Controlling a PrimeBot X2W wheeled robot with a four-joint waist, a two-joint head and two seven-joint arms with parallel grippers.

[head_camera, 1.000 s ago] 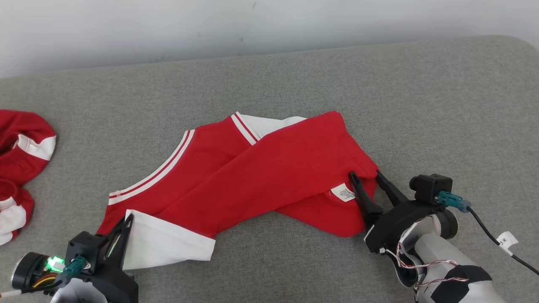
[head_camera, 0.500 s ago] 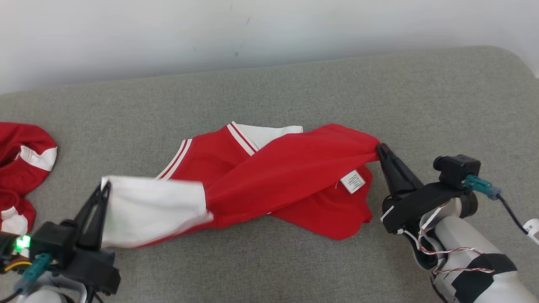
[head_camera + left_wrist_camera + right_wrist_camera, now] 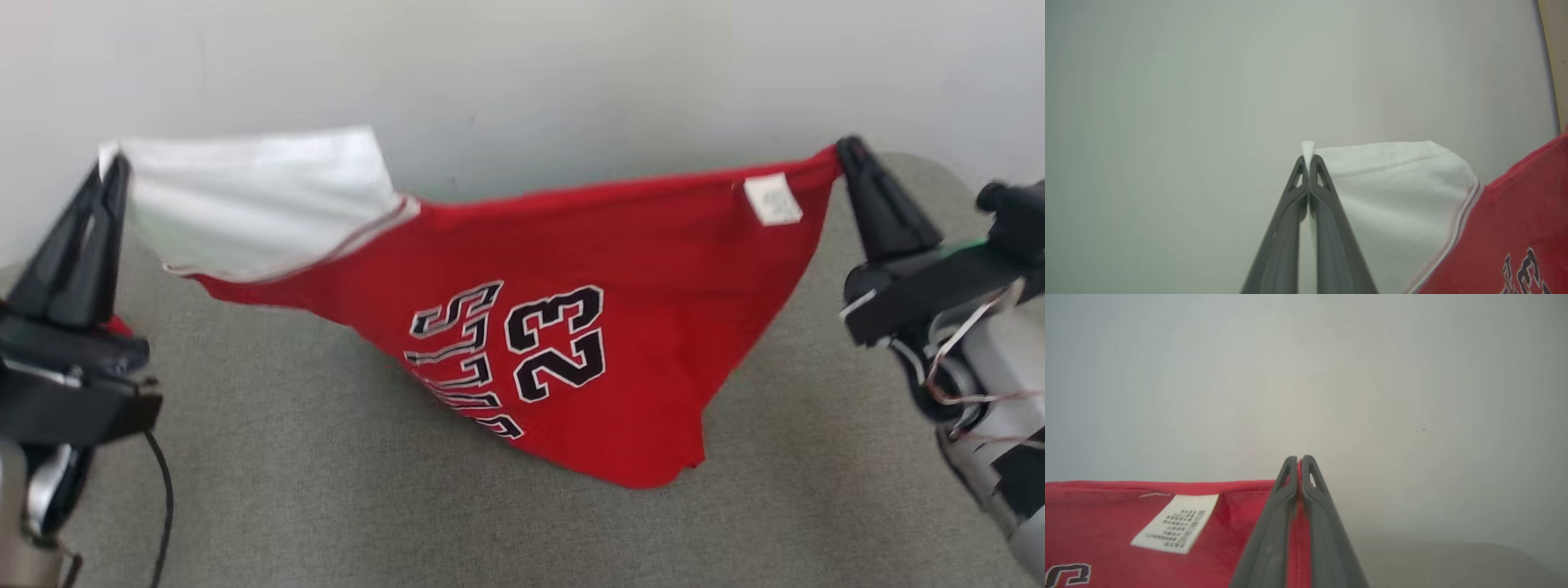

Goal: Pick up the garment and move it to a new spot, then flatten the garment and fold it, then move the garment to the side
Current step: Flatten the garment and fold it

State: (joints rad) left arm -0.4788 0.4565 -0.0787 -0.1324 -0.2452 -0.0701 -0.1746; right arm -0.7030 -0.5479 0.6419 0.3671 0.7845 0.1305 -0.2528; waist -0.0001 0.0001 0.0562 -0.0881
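The left gripper is pinched shut on the white corner and the right gripper is clamped on the red corner. The red basketball jersey hangs stretched between them, sagging toward the grey upholstered surface.

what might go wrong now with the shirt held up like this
The left hand pinches only the very tip of the white sleeve, so it may slip out. The right hand likewise grips just a thin edge. The shirt hangs skewed, sagging to one low point, so it may land bunched.
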